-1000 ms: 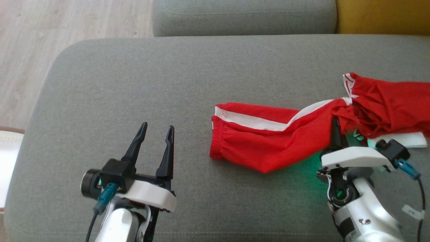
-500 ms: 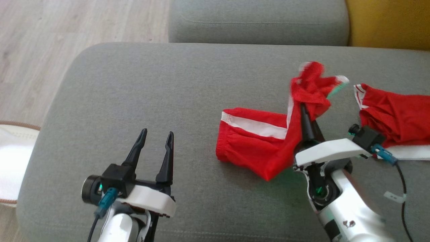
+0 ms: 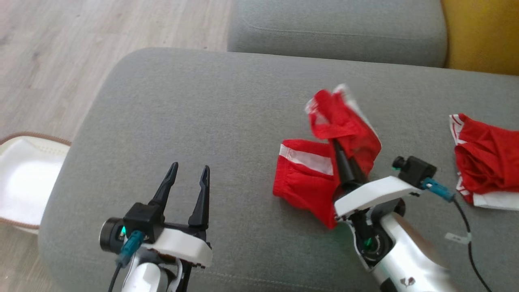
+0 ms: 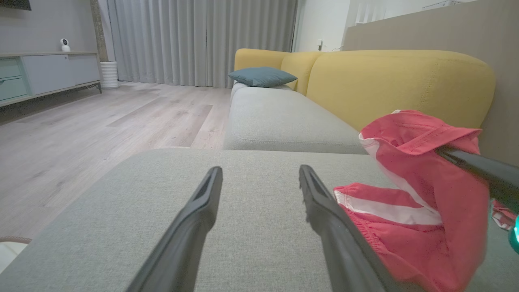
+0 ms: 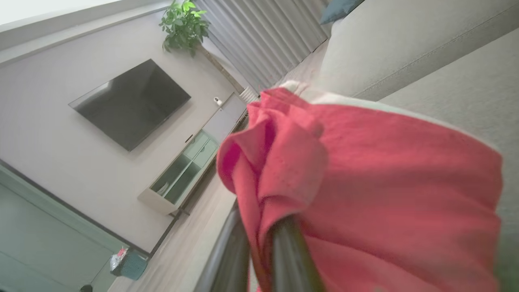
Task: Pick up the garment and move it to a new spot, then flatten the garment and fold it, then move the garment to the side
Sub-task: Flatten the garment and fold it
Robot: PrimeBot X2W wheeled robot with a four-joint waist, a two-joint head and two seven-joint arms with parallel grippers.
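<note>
Head view: my right gripper (image 3: 337, 145) is clamped on the garment (image 3: 302, 182), its two dark fingers pressed together with a bunch of red cloth between them. The pinched part stands lifted off the gray cushion (image 3: 194, 105) and drapes over my fingertips, with white trim along its far edge. The rest of the garment, the elastic waistband end with a white stripe, lies on the cushion just left of my right fingers, a little right of the cushion's middle.

My left gripper (image 3: 190, 166) hovers over the near left part of the cushion, fingers apart with nothing between them, well apart from the garment.

A second red piece (image 3: 486, 162) with white edging lies at the right of the cushion, apart from the held garment. Left of the cushion, on the wood floor (image 3: 61, 48), sits a white basket (image 3: 24, 186) with a brown rim.

In the right wrist view the cloth wraps around both my fingers and hides their tips. In the left wrist view the garment rises to the right of my open fingers, in front of a yellow sofa (image 4: 385, 81).
</note>
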